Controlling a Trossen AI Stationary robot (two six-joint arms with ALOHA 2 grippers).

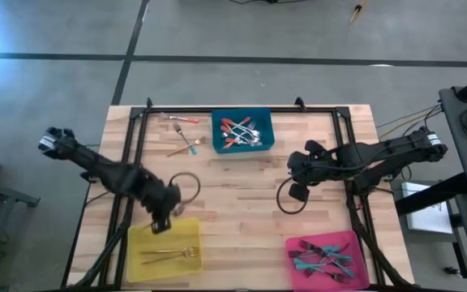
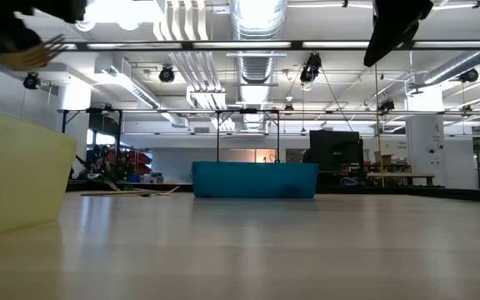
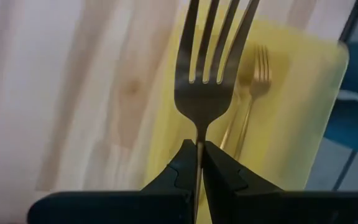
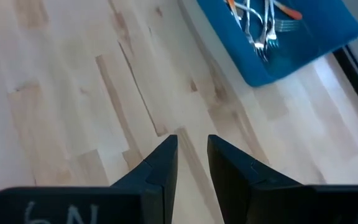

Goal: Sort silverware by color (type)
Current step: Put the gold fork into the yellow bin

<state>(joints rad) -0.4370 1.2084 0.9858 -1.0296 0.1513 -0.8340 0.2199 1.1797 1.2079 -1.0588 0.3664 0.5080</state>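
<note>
Left gripper (image 3: 198, 149) above the far edge of the yellow bin (image 1: 186, 237), fingers pinched tight on the stem of a gold fork (image 3: 211, 68), tines pointing away from the wrist. Two more gold forks (image 1: 169, 255) lie in that bin. Right gripper (image 4: 191, 152) mid-table, fingers a narrow gap apart, holding nothing. Red-handled forks (image 1: 240, 134) in blue bin (image 1: 266, 120); teal ones (image 1: 324, 258) in pink bin (image 1: 355, 240). Three strays (image 1: 186, 135) left of the blue bin.

Pale wood tabletop (image 1: 242, 186), planked, smooth with a soft sheen. Glossy gold metal fork (image 3: 211, 68), pinched in matt black plastic fingers (image 3: 182, 171) of left hand (image 3: 199, 163). Smooth yellow plastic bin (image 3: 297, 106); blue plastic bin (image 4: 316, 46).
</note>
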